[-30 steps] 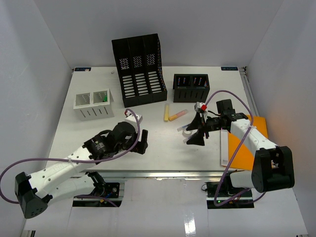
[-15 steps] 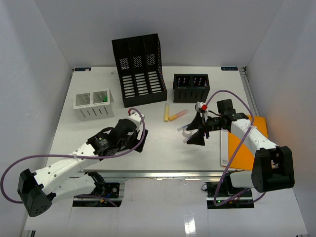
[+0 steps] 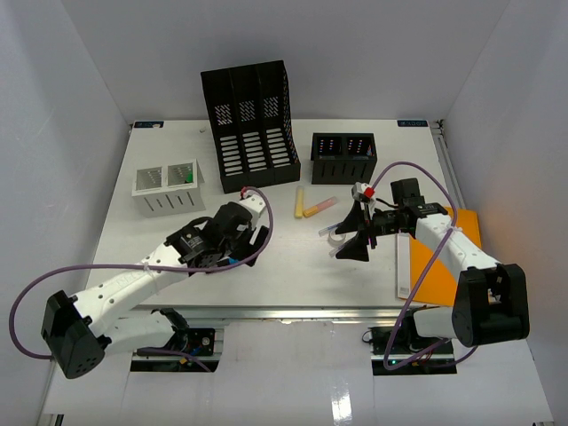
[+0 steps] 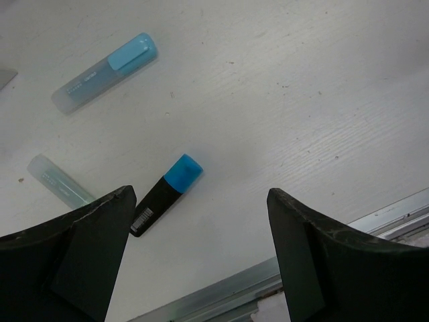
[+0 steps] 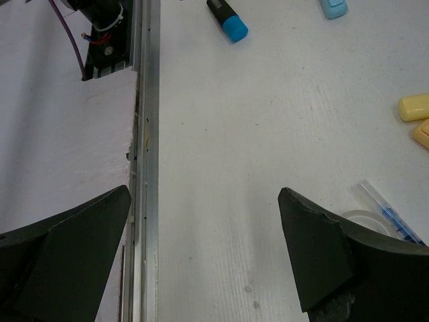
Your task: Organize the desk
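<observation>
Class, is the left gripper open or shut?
Open: the left gripper has its jaws wide apart above the desk, gripping nothing; a blue-capped marker lies below.

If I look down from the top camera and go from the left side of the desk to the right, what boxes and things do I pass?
white mesh basket → tall black file rack → small black organizer box → orange folder

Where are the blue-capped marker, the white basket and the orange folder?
blue-capped marker (image 4: 161, 199), left wrist view, black barrel
white basket (image 3: 169, 202), top external view, front wall
orange folder (image 3: 439, 282), top external view, bare lower part
</observation>
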